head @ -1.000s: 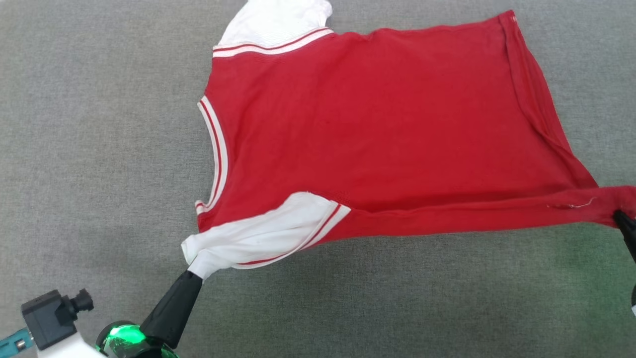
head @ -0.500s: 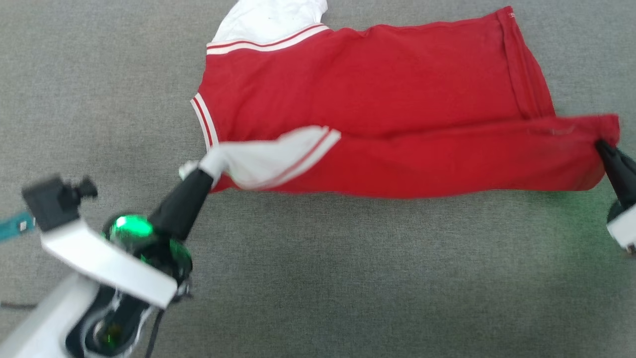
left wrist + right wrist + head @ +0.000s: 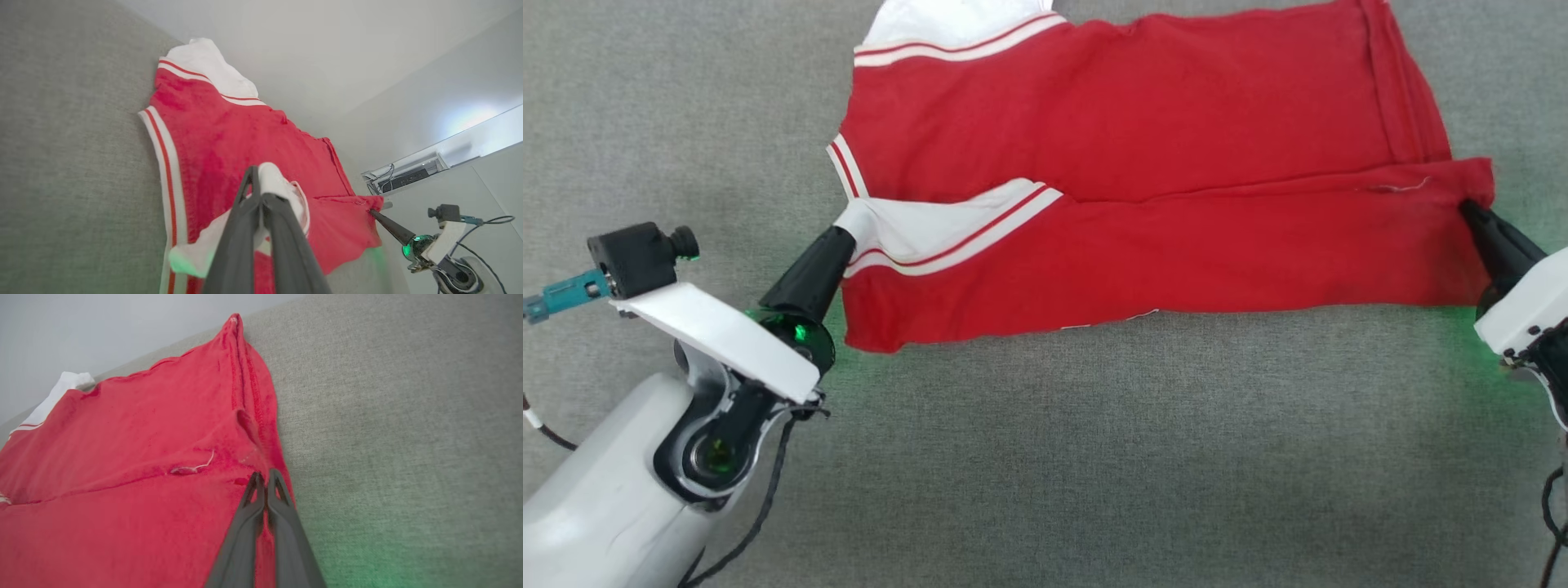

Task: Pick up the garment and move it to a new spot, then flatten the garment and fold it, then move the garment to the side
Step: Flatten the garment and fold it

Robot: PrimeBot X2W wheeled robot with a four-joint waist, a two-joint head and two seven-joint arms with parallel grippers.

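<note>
The garment runs off the head view's top edge, its far white sleeve cropped.

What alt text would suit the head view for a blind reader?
A red garment lies on a grey surface, its near edge folded over itself. The left gripper pinches its white sleeve; the right gripper pinches a red corner.

The pale grey left arm carries a white wrist plate, a green-glowing ring and the left gripper with black tapered fingers; beside that ring sit a black camera, a teal plug and black cables.
</note>
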